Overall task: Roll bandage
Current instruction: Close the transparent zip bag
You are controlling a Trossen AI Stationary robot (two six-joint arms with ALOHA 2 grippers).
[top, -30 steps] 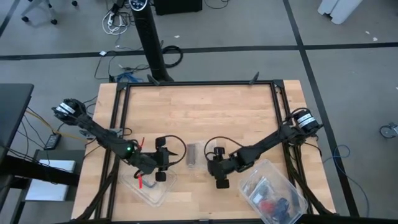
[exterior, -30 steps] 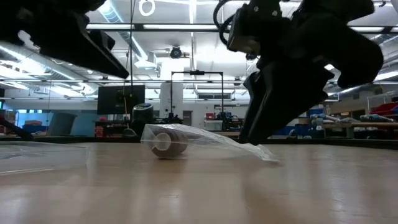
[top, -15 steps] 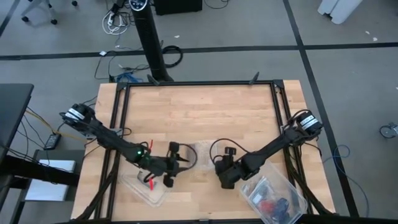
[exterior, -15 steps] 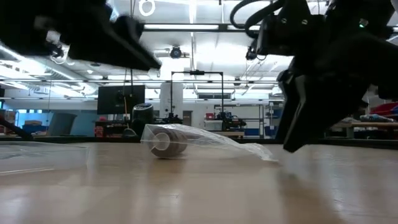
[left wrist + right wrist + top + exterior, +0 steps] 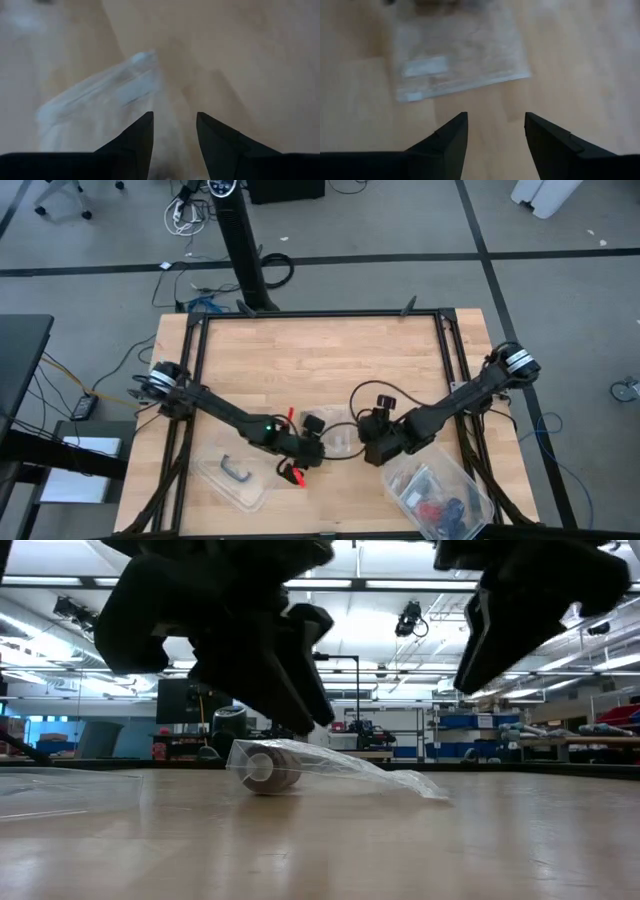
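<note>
Lying inside a clear crinkled plastic bag point(image 5: 330, 768) near the wooden table's point(image 5: 330, 360) 6 o'clock edge, the brown rolled bandage point(image 5: 268, 768) sits between 2 spread-fingered, empty grippers: left point(image 5: 312, 442) at 9 o'clock, right point(image 5: 374, 442) at 3.

Clear tub point(image 5: 235, 480) with a grey-blue handle sits at the desk's point(image 5: 320, 360) near-left corner; a cluttered clear bag point(image 5: 440, 495) lies near-right.

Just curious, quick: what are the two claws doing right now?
Left gripper: open, empty, over the clear bag.
Right gripper: open, empty, near the bag.
</note>
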